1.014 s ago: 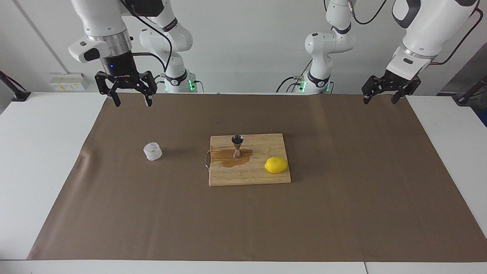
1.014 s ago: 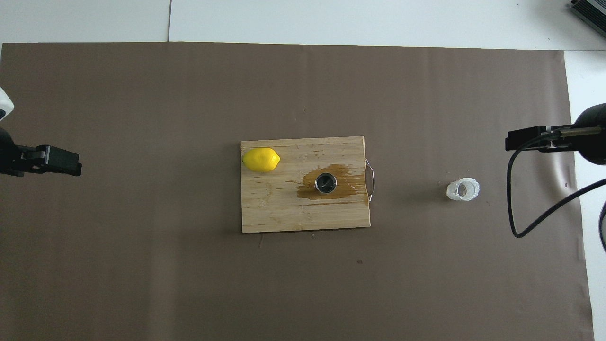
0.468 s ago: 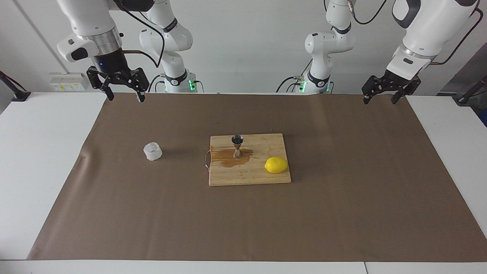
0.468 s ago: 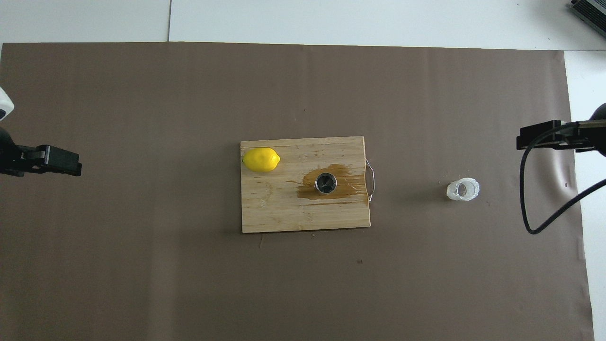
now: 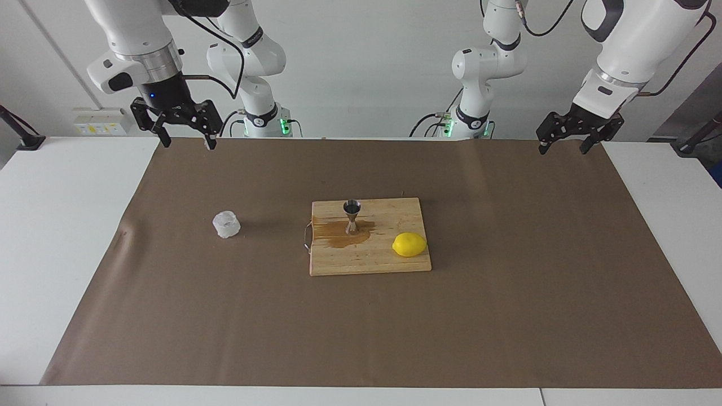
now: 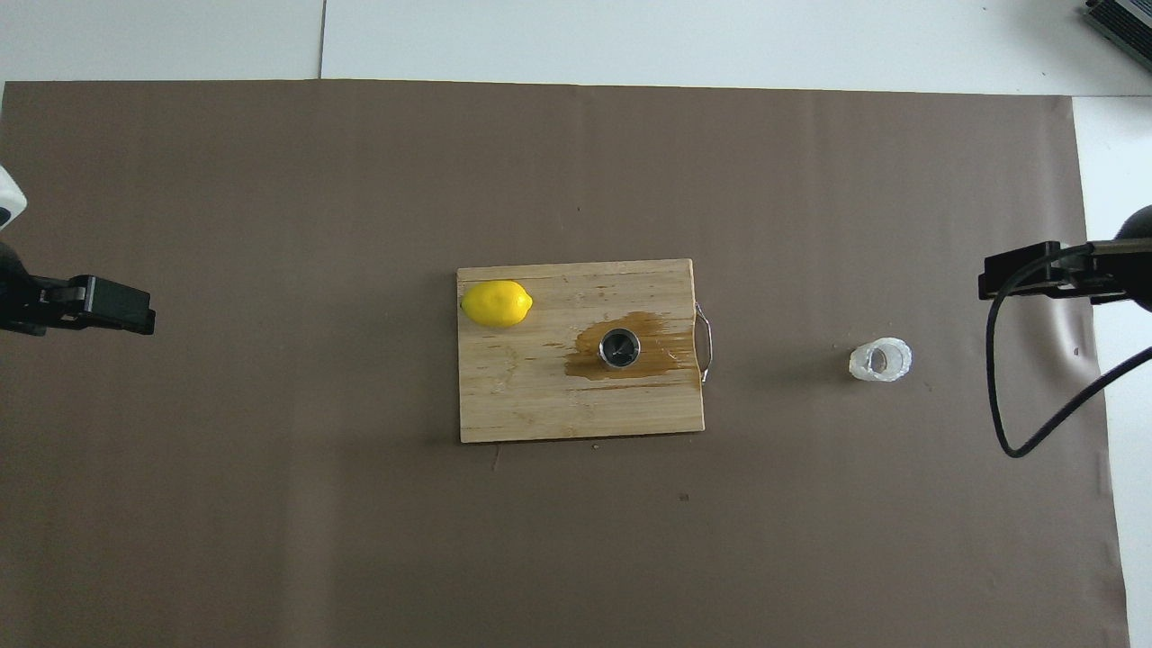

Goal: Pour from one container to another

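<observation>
On the cutting board (image 5: pixel 369 260), the upright jigger (image 5: pixel 352 216) stands in brown liquid (image 5: pixel 341 239).

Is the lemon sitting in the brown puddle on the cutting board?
No. The lemon lies on a dry corner of the cutting board, apart from the puddle around the jigger.

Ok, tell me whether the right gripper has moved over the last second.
Yes. The right gripper, open, has risen and pulled back from over the brown paper toward the robots' edge of it, away from the glass cup.
</observation>
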Robot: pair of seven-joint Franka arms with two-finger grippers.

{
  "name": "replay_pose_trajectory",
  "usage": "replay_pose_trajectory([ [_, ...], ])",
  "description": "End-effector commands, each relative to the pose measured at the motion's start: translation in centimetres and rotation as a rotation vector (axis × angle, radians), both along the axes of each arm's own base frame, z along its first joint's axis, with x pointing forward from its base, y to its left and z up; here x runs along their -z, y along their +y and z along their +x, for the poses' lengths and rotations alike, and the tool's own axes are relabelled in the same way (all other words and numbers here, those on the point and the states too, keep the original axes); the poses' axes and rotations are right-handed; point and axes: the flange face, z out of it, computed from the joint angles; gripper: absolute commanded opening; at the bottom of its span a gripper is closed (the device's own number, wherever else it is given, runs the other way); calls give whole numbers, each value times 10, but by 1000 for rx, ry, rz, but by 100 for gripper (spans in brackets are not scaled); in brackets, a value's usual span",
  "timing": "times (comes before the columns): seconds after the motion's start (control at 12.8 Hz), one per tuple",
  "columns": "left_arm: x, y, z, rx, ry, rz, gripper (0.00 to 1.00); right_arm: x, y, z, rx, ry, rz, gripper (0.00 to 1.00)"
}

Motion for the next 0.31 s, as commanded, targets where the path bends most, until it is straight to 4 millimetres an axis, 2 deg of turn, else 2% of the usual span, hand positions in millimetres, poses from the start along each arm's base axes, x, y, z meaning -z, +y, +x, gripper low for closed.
replay_pose_trajectory([
  [0.0,0,1,-9,-13,-11,1,100,5,-2,-12,17,21,1,100],
  [0.23,0,1,-9,-13,-11,3,100,4,1,-12,15,18,1,100],
])
